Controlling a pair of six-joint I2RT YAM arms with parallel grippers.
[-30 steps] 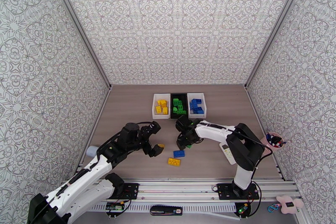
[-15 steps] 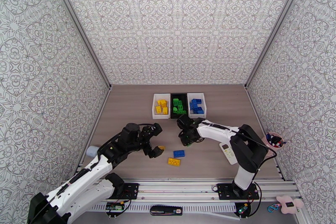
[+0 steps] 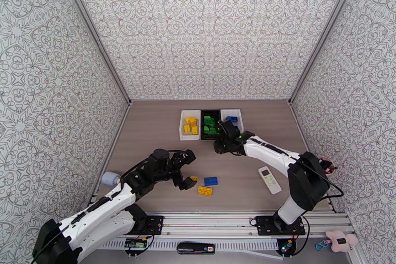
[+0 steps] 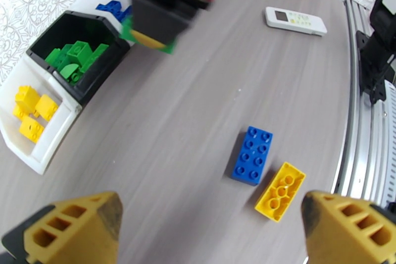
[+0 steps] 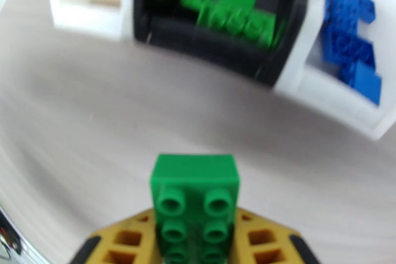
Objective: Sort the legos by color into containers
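Green delivery, it seems: right tool (image 5: 194, 240) clenched on green brick (image 5: 194, 195), just short of black bin (image 5: 208, 44) at upper centre. Next: reach over bin, release. Left tool (image 4: 210, 229) spread wide, empty, left of blue brick (image 4: 252, 155).

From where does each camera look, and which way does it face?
Top external: above, behind the bases, facing down on the table; left arm and right arm show.
Left wrist: on that wrist, facing the blue brick and yellow brick; open left pincer shows.
Right wrist: on that wrist, facing the black bin; right pincer shows, shut on a green brick.
Shared: both wrist views see the black bin.
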